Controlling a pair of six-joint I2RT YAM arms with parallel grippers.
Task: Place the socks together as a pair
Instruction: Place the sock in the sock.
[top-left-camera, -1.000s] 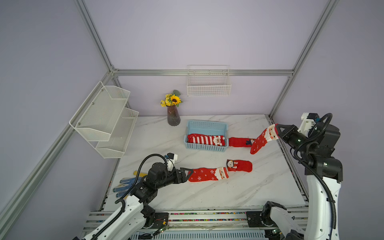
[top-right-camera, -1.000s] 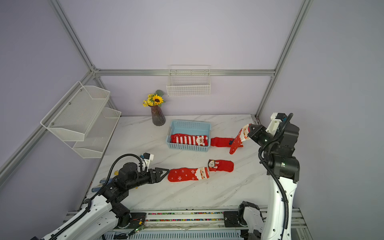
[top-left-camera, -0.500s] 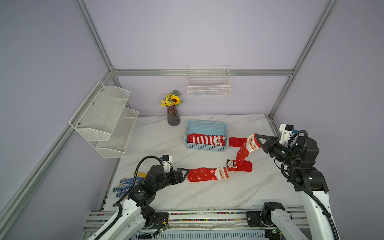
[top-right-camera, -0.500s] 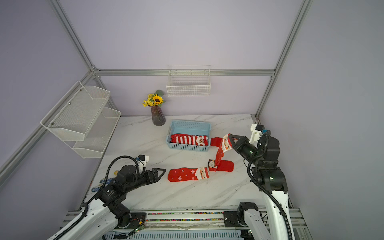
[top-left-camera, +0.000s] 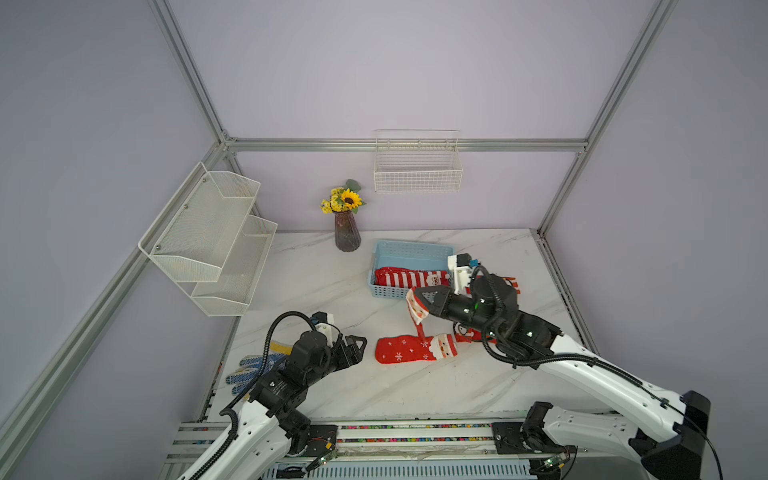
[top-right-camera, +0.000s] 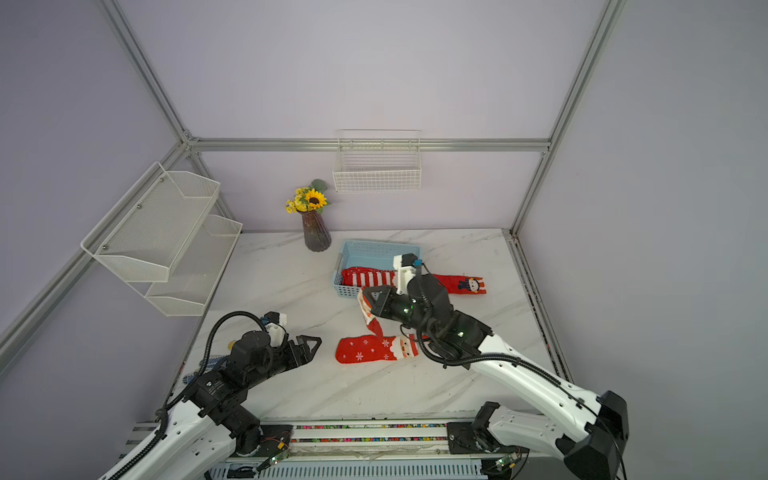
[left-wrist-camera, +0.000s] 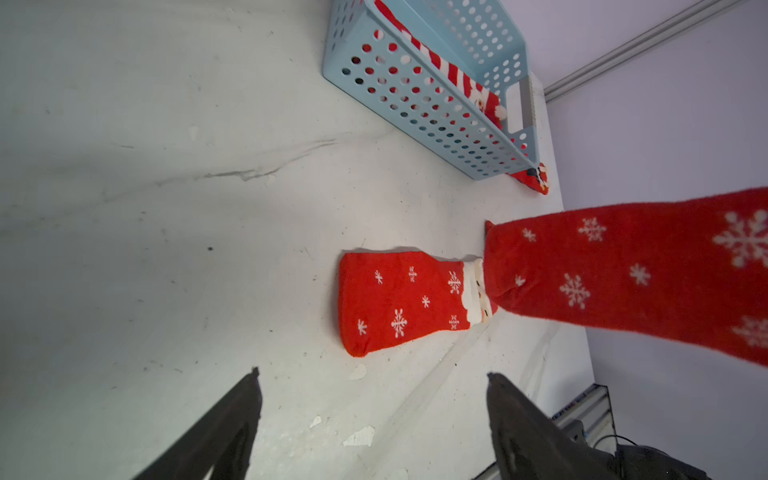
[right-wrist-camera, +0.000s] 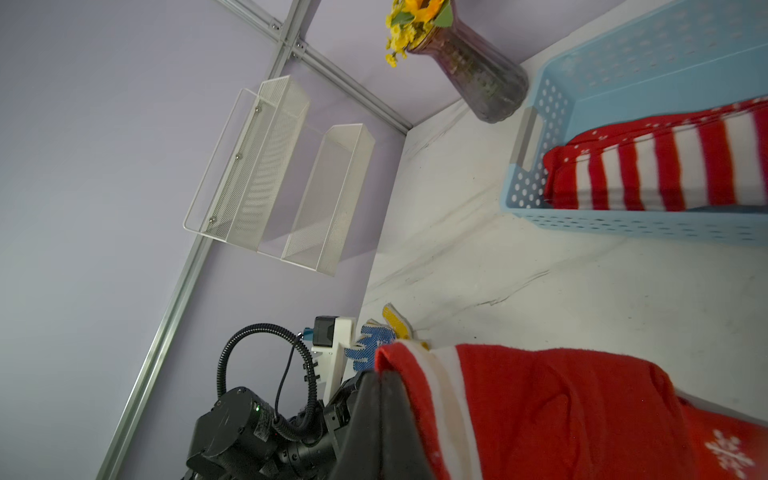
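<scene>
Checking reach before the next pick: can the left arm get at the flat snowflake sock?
Probably yes. The left end effector stands open, facing the flat sock across bare table; the held sock in the right end effector hangs over only its cuff end.

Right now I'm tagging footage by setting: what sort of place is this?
Probably a robot lab cell, not a home: bare aluminium frame, plain lilac walls, marble-look table with a mounting rail.
</scene>
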